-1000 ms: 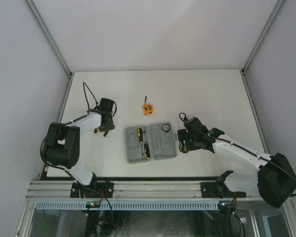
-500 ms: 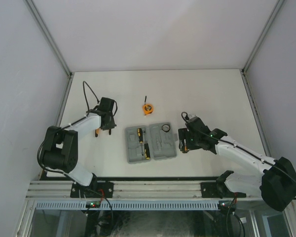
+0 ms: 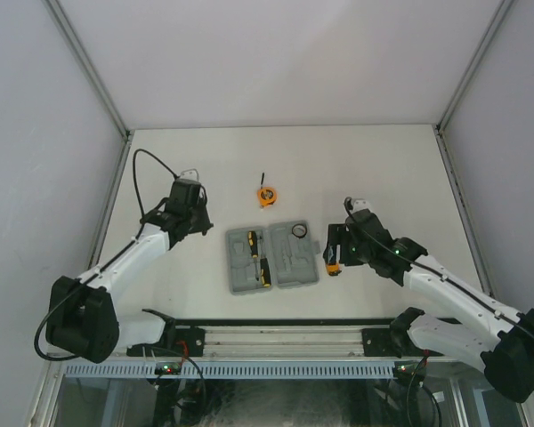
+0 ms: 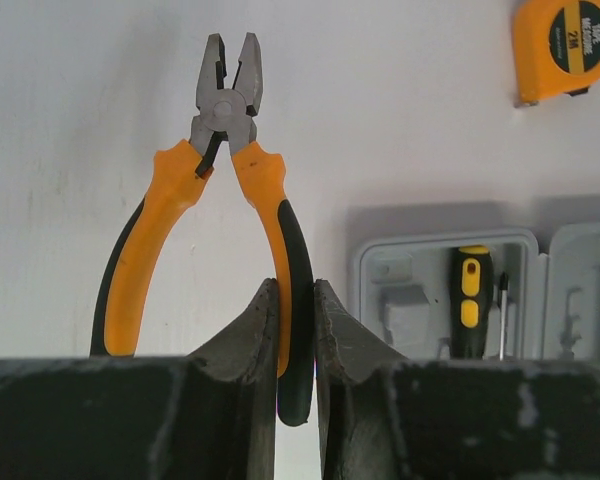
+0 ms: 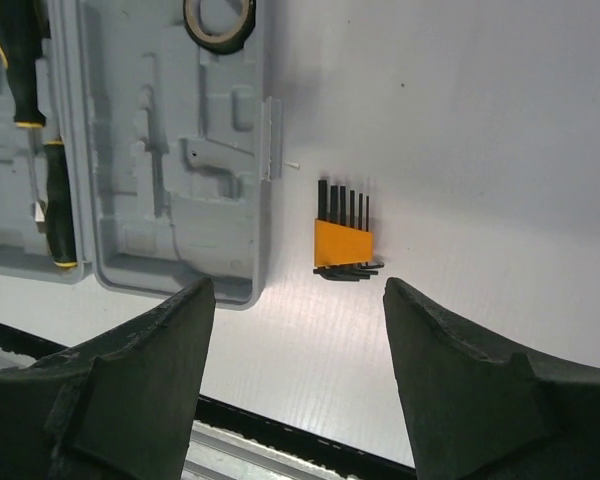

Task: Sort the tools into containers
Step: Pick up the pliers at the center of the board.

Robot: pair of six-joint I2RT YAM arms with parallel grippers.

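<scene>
Left gripper point(image 4: 295, 300) clamps one curved orange-black handle of pliers point(image 4: 225, 108).

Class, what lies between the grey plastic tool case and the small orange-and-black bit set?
Only bare white table separates the grey plastic tool case from the small orange-and-black bit set, save a white speck by the case; the right wrist view shows it.

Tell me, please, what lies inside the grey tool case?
In the case, the left half holds two screwdrivers, the right half's far corner a dark ring; other recesses look empty. From above, nothing covers it.
</scene>
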